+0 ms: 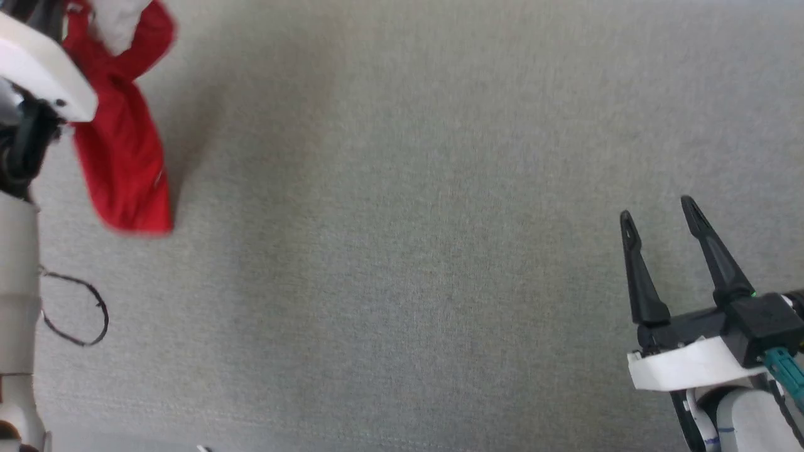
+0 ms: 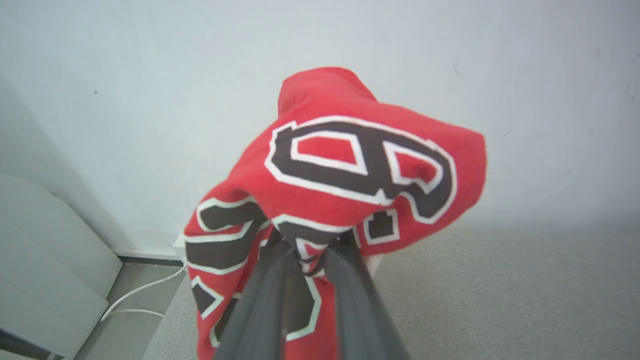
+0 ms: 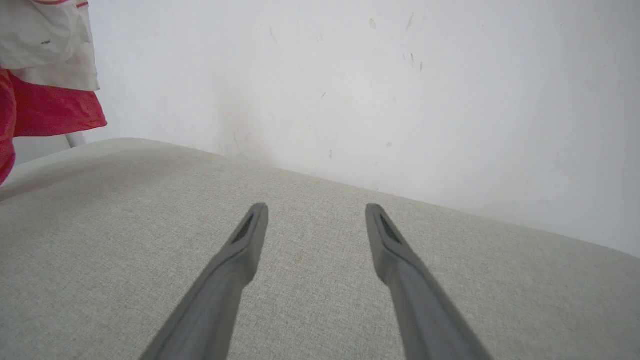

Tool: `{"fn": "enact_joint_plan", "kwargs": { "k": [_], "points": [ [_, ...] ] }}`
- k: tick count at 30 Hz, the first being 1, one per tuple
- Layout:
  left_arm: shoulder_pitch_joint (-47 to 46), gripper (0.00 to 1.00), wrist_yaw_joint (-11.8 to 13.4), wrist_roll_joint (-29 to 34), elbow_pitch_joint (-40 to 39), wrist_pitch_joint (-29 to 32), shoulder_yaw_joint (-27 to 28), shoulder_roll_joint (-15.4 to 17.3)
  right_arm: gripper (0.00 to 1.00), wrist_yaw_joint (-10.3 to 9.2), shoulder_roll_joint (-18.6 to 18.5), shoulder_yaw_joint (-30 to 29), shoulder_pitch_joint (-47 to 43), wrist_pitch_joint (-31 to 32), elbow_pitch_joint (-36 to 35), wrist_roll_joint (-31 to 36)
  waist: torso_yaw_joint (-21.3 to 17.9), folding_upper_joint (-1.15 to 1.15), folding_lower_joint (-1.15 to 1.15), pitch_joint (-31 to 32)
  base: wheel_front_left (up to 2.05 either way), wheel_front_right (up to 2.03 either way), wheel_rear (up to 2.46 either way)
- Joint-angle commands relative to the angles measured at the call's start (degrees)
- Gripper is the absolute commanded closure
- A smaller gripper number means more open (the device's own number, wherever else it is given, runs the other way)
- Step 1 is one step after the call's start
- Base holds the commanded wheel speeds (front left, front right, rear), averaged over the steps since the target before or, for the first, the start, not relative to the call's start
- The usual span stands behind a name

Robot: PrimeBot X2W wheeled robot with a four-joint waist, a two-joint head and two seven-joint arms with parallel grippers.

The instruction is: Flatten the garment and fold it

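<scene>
the shirt (image 1: 122, 163) runs off the head view's top edge, its left side covered by the left arm (image 1: 38, 69) and its lower end smeared by blur. in the left wrist view the left gripper (image 2: 310, 252) has its fingertips buried in red cloth, folds hide part of the black lettering (image 2: 360, 165), and the bottom edge crops the fabric. the right wrist view's left edge cuts the shirt.

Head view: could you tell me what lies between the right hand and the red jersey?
Nothing: the head view shows a bare stretch of grey fabric surface between the right hand and jersey.
</scene>
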State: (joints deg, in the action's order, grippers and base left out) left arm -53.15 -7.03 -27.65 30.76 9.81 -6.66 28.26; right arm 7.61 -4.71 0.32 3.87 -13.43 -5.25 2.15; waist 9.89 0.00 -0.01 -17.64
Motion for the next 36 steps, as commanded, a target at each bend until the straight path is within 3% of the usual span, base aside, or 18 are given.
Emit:
{"fn": "enact_joint_plan", "kwargs": {
  "k": [1, 9, 14, 19, 23, 28, 35, 36],
  "points": [
    [-0.9, 1.00, -0.4, 0.5, -1.6, -1.7, -1.1, -0.2, 0.00, -0.12, 0.4, -0.6, -0.8, -0.5, 0.6, -0.3, 0.3, 0.00, 0.01, 5.9, 0.00, 0.00, 0.00],
    [-2.7, 1.00, -0.4, -0.4, -12.4, -5.5, -9.2, -3.5, 0.00, -0.12, 1.5, -1.9, -2.0, -1.0, 2.5, -0.6, -3.3, 0.00, 0.01, 10.5, 0.00, 0.00, 0.00],
    [-3.8, 1.00, -0.4, -2.4, -17.4, -5.4, -14.6, -8.3, 0.00, -0.12, 1.8, -2.3, -2.0, -1.1, 3.2, -1.0, -7.7, 0.00, 0.01, 10.8, 0.00, 0.00, 0.00],
    [-2.9, 1.00, -0.5, -3.4, -19.1, -5.0, -20.2, -13.6, 0.00, -0.12, 1.8, -1.5, -1.8, -1.2, 3.7, -2.1, -13.0, 0.00, 0.01, 8.9, 0.00, 0.00, 0.00],
    [0.2, 1.00, -0.5, -4.1, -17.8, -3.6, -24.3, -15.7, 0.00, -0.12, 1.8, -1.6, -1.6, -1.2, 3.9, -2.7, -15.9, 0.00, 0.01, 7.3, 0.00, 0.00, 0.00],
    [7.8, 1.00, -0.5, -5.5, -13.2, 2.1, -35.0, -13.6, 0.00, -0.12, 1.8, -1.9, -1.0, -1.3, 4.2, -3.5, -19.4, 0.00, 0.01, 4.8, 0.00, 0.00, 0.00],
    [13.7, 1.00, -0.5, -7.3, -6.7, 3.4, -43.5, -9.0, 0.00, -0.12, 1.8, -1.6, -0.4, -1.3, 5.1, -4.1, -20.7, 0.00, 0.01, 2.6, 0.00, 0.00, 0.00],
    [13.9, 0.81, -0.5, -7.4, -6.2, 2.7, -44.4, -8.8, 0.00, -0.12, 1.8, -1.3, -0.3, -1.4, 5.3, -4.2, -20.6, 0.00, 0.01, 2.4, 0.00, 0.00, 0.00]
  ]
}}
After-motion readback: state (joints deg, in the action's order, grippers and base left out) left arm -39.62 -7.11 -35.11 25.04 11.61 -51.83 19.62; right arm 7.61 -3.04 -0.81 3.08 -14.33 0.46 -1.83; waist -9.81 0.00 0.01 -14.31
